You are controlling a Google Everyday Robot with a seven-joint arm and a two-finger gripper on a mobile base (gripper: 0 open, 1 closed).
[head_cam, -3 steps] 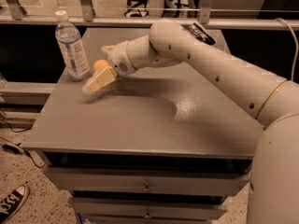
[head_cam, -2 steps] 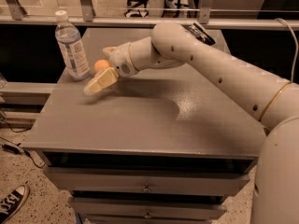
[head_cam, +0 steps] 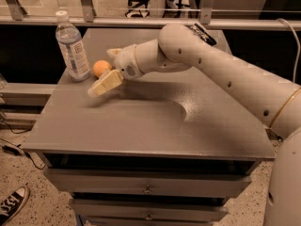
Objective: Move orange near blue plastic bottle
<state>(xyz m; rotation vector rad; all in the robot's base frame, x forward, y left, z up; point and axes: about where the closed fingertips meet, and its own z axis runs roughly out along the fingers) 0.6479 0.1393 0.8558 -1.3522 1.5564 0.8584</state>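
The orange [head_cam: 100,68] rests on the grey table top [head_cam: 141,126], just right of the blue plastic bottle [head_cam: 72,47], a small gap apart from it. The bottle stands upright near the table's back left corner, with a white cap and a pale label. My gripper [head_cam: 100,73] reaches in from the right at the end of the white arm [head_cam: 202,65]. It is open, one pale finger [head_cam: 105,84] in front of the orange and the other finger [head_cam: 113,53] behind it. The orange lies between the fingers, near their base.
The table is a cabinet with drawers [head_cam: 148,188] below its front edge. A metal rail [head_cam: 141,21] runs behind the table. A cable and a shoe [head_cam: 10,204] lie on the floor at the lower left.
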